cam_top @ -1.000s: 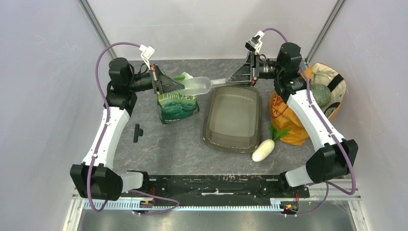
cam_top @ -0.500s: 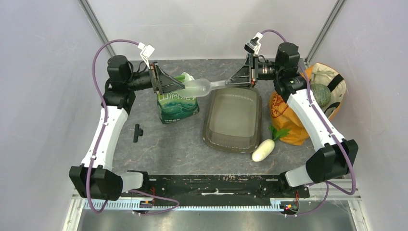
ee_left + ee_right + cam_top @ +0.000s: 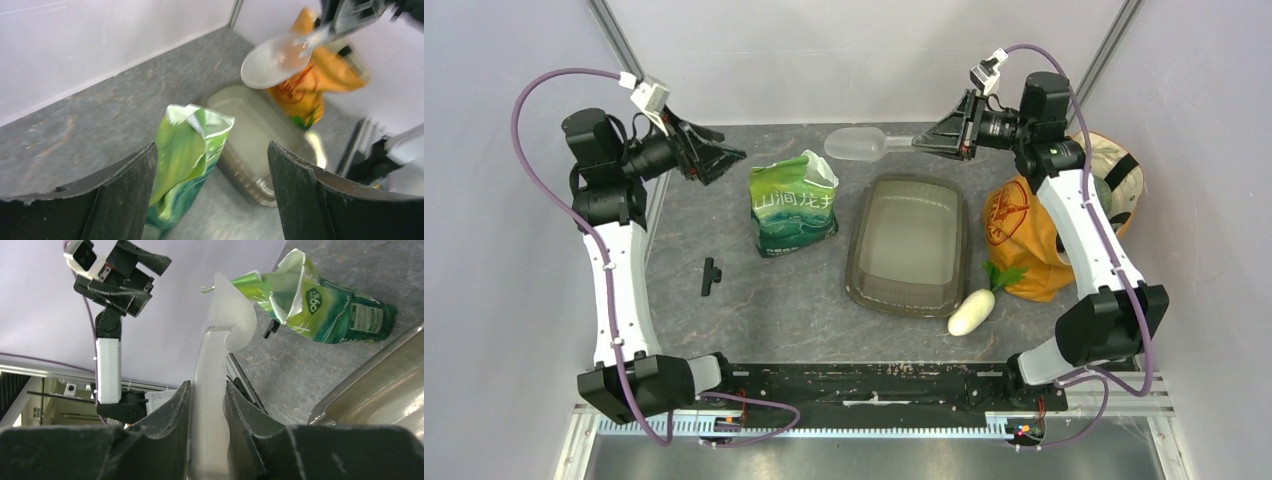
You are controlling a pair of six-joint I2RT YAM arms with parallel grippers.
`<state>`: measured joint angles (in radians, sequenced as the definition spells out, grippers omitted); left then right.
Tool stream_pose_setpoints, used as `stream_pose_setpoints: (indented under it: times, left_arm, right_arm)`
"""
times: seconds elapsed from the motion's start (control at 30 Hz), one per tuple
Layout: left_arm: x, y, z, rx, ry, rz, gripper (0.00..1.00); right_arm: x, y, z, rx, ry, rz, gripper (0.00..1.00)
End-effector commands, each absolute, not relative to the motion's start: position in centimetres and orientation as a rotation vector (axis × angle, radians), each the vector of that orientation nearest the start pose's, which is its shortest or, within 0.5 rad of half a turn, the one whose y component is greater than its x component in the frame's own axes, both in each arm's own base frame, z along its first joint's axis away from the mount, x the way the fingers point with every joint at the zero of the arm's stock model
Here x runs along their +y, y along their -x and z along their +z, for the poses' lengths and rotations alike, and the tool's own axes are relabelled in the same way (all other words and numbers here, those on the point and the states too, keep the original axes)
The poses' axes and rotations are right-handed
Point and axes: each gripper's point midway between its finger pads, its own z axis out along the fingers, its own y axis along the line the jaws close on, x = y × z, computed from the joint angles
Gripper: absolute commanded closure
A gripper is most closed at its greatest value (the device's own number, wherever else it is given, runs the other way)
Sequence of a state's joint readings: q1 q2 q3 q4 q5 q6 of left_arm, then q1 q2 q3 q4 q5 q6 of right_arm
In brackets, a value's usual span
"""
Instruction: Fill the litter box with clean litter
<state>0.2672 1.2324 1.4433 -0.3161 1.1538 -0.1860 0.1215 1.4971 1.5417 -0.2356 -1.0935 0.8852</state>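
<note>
right gripper clamped tight on the handle of the clear scoop, bowl out in the air over the far side of the table, past the green bag. left gripper hangs wide open, nothing in it, well apart from the bag. the litter box lies flat between the green bag and the orange bag; its floor looks pale, but i cannot make out clean litter grains, and the bowl looks empty. so i'd aim into the bag's open mouth, dig deep, level the bowl coming out, and tip low over the box. nothing braces the bag, so gently, or it may topple.
</note>
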Motion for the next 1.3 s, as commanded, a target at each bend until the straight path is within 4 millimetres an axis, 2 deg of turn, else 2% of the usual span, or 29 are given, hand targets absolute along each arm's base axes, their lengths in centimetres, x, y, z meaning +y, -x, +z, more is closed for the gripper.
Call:
stream_pose_setpoints:
  times: [0.0,0.07,0.13,0.27,0.5,0.63,0.73,0.9,1.13,1.27]
  left_arm:
    - [-6.9,-31.8,37.1,1.624,-0.818,-0.645,0.13]
    - [-6.3,-32.2,35.4,1.630,-0.874,-0.584,0.13]
    - [-6.0,-32.8,34.3,1.631,-0.907,-0.557,0.13]
    - [-6.5,-33.9,32.5,1.621,-0.985,-0.556,0.14]
    - [-8.5,-34.6,28.7,1.604,-1.128,-0.569,0.16]
    - [-9.2,-35.0,27.0,1.603,-1.178,-0.579,0.22]
    - [-9.7,-34.9,26.7,1.586,-1.212,-0.572,0.26]
    - [-10.2,-34.7,26.5,1.556,-1.242,-0.553,0.44]
    - [-10.5,-34.5,26.0,1.539,-1.270,-0.527,0.58]
    - [-10.5,-34.5,26.6,1.502,-1.282,-0.494,0.71]
  right_arm:
    - [21.0,-34.9,40.4,1.957,0.233,1.509,1.00]
    - [20.6,-35.5,40.4,1.986,0.246,1.432,1.00]
    - [20.4,-36.1,39.6,2.030,0.246,1.374,1.00]
    - [20.4,-36.5,38.3,2.095,0.256,1.292,1.00]
    - [22.3,-35.9,37.5,2.161,0.370,1.234,1.00]
    - [23.4,-35.7,37.6,2.175,0.414,1.210,1.00]
    - [24.3,-35.7,37.4,2.188,0.439,1.194,1.00]
    - [25.5,-36.4,36.1,2.236,0.432,1.135,1.00]
    - [28.2,-37.3,36.4,2.210,0.471,1.113,1.00]
    - [28.8,-37.7,35.2,2.233,0.483,1.052,1.00]
